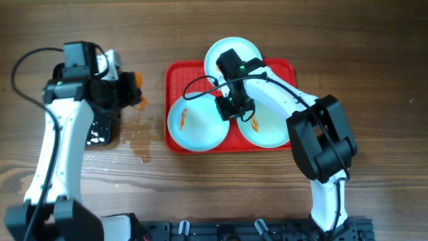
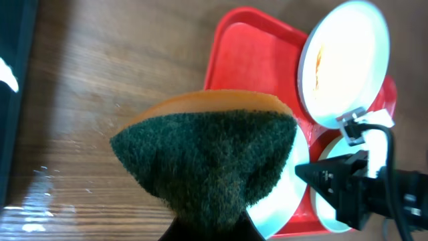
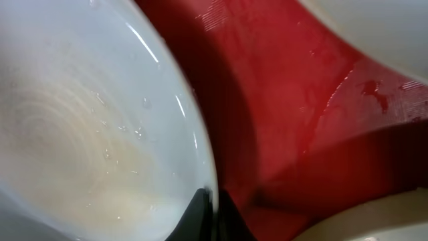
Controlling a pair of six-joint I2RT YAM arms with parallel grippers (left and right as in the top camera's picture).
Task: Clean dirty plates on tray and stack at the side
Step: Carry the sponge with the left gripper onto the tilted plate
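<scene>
Getting ready to wipe, I think: your right gripper pinches the rim of a round pale mint-white plate on the big red plastic tray. Your left gripper squeezes a green-and-orange scrub sponge, off to the side. Next, bring sponge to plate.

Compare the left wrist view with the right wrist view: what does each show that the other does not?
Left wrist only: the green-and-orange sponge, the wooden table with wet patches, the black tray at the edge, and the smeared plate with its orange streak. Right wrist only: a close look at the jaws shut on the rim of the wet plate, droplets on its surface. Both: the red tray, pale plates, and the right gripper.
</scene>
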